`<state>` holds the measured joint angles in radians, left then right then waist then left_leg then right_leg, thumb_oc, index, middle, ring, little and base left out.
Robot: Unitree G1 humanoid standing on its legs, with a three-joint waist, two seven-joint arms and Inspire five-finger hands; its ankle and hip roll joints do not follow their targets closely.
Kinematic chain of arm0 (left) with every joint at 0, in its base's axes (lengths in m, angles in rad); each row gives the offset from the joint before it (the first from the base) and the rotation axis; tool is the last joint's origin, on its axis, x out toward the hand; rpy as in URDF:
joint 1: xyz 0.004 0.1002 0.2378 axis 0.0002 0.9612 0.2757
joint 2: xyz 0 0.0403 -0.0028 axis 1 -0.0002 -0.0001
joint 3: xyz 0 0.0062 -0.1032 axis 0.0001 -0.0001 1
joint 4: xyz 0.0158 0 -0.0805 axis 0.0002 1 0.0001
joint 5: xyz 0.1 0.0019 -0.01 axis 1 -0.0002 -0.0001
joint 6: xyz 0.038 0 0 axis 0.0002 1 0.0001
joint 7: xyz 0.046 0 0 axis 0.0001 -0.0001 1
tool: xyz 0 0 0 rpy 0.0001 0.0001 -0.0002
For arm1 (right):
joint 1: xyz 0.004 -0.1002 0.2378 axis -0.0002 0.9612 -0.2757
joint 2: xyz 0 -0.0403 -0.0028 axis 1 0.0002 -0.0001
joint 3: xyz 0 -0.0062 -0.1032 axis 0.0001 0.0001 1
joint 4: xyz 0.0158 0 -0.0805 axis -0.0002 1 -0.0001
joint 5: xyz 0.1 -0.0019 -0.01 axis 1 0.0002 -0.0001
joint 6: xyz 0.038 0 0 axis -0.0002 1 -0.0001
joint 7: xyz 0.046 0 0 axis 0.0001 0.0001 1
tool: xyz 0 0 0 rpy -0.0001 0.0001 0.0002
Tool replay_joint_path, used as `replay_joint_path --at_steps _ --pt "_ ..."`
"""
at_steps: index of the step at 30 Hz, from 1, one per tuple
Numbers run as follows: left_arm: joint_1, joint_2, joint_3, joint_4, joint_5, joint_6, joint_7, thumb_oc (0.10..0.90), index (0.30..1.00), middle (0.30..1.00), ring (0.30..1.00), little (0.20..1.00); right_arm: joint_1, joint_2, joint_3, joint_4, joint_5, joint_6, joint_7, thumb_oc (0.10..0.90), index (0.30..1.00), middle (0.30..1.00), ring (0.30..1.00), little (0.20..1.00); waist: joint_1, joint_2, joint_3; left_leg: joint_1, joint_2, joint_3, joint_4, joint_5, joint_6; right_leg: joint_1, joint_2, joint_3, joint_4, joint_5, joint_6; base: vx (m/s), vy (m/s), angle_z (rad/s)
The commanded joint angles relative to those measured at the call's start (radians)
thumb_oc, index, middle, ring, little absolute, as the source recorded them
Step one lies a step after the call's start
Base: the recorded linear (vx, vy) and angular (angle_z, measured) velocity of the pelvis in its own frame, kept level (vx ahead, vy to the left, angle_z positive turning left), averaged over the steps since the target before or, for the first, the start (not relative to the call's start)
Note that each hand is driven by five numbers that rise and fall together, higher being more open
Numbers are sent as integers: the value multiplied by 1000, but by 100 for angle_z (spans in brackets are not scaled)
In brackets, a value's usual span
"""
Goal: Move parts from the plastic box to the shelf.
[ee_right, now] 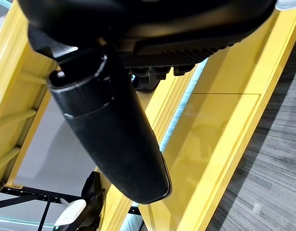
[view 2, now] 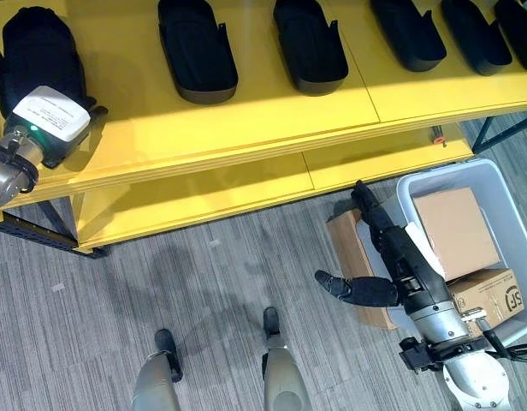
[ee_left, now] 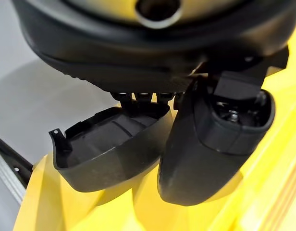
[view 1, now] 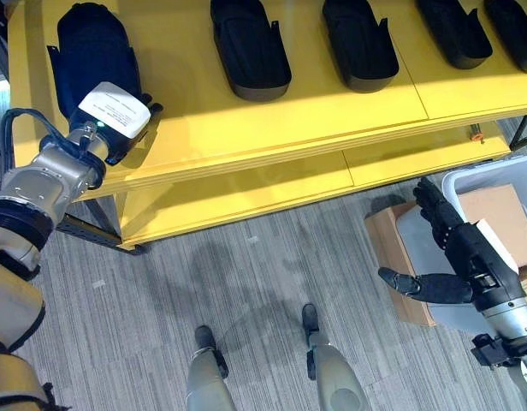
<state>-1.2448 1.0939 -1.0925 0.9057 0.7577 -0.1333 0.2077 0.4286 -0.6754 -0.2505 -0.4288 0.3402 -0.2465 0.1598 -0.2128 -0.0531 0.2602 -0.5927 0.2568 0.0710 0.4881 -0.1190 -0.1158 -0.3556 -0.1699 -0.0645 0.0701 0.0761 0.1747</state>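
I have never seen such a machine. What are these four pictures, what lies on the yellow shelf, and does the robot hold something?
This is a humanoid robot seen through its own cameras. Two pictures come from its head, looking down; two come from cameras on its wrists, very close to each hand. On the yellow shelf lie black parts in a row. The left hand rests on the leftmost part, and its wrist view shows that part on the shelf under its fingers; whether they grip it I cannot tell. The right hand is open and holds nothing, above the edge of a grey plastic box with cardboard boxes inside.
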Motion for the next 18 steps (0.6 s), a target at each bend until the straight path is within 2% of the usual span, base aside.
replay_joint_path --at_steps 1,3,7,10,16,18 --pt "-109 111 103 25 -38 47 62 900 1000 1000 1000 1000 -65 -57 -130 -116 53 -112 -45 900 1000 1000 1000 1000 -4 -4 -30 -25 15 5 35 -17 31 158 -39 -31 73 -167 20 0 0 0" --pt "-93 107 154 14 -104 40 82 900 1000 1000 1000 1000 -64 -53 -128 -115 50 -114 -48 900 1000 1000 1000 1000 -2 -8 -30 -26 15 4 34 -16 31 156 -38 -31 75 -168 18 0 0 0" --pt "-63 113 204 -24 -141 33 98 900 1000 1000 1000 1000 -60 -53 -130 -114 38 -117 -55 900 1000 1000 1000 1000 -1 -6 -31 -25 13 4 32 -14 30 154 -37 -30 80 -172 16 0 0 0" --pt "-25 136 272 -159 -203 11 122 900 1000 1000 1000 1000 -56 -42 -129 -113 25 -123 -64 900 1000 1000 1000 1000 11 -9 -35 -22 9 1 28 -13 29 156 -36 -33 83 -177 13 0 0 0" --pt "78 155 402 -259 -280 -9 128 900 1000 1000 1000 1000 -56 -40 -122 -106 24 -118 -63 900 1000 1000 1000 1000 17 -5 -37 -17 7 -3 24 -12 29 156 -33 -36 89 -181 9 0 0 0" --pt "138 151 475 -308 -330 -19 130 900 1000 1000 1000 1000 -55 -36 -120 -103 17 -113 -62 900 1000 1000 1000 1000 20 -5 -38 -15 5 -5 23 -11 28 158 -33 -37 91 -184 7 0 0 0"
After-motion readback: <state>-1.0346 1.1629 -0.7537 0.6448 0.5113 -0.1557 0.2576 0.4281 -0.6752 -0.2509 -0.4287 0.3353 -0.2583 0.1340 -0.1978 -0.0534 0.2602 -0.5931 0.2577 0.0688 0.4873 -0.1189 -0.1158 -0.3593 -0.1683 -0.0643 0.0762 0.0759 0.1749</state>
